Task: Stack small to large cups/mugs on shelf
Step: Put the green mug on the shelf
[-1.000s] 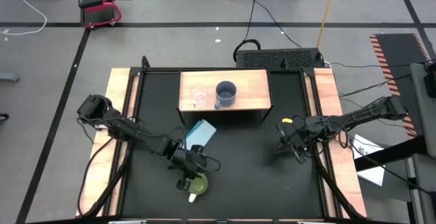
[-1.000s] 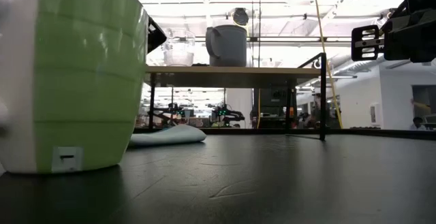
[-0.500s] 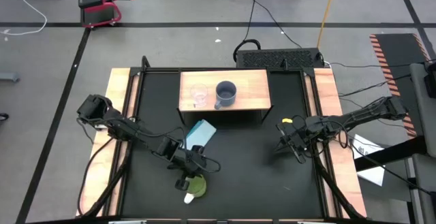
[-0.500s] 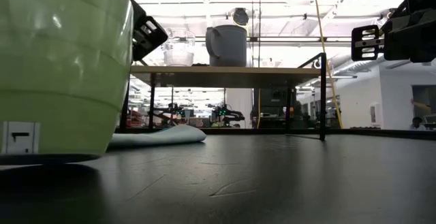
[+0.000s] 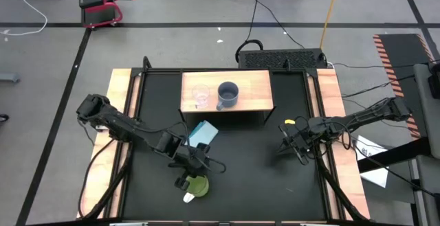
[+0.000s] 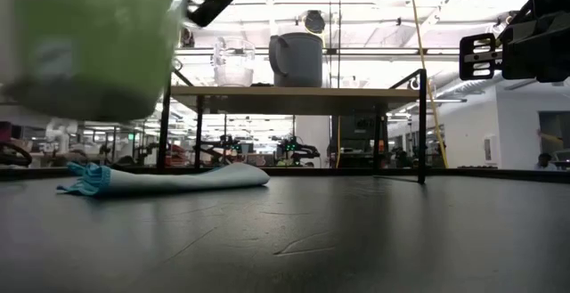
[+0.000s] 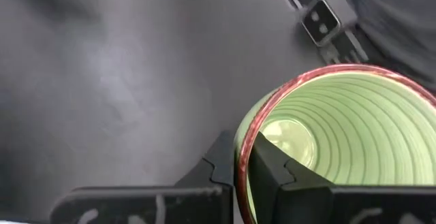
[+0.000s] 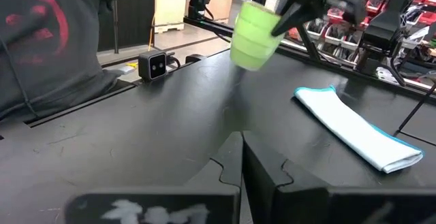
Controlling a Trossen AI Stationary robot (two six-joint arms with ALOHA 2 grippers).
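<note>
We look straight down on a black tabletop point(image 5: 240, 178) with a robot arm at each side. Toward the near edge, the left gripper point(image 5: 190, 178) is clamped on the rim of the lime-green mug point(image 5: 199, 185); in the left wrist view its two dark fingers point(image 7: 269, 163) pinch the mug's wall, one inside and one outside. In the low view the lime-green mug hangs clear of the tabletop, with open space under its base, and in the right wrist view it floats above the dark surface. Its white handle point(image 5: 188, 198) points toward the near edge of the tabletop.

At the far side stands the light-wood shelf point(image 5: 254, 82), raised on dark legs. On it sit the small clear glass cup point(image 5: 200, 96) and, just beside it, the grey-blue mug point(image 5: 227, 94), both upright and apart from each other.

A folded light blue cloth point(image 5: 202, 134) lies flat on the tabletop between the shelf and the lifted mug.

The right gripper point(image 5: 291, 142) waits over the right part of the tabletop, well apart from the mugs, its fingers point(image 8: 262, 166) closed together on nothing.
</note>
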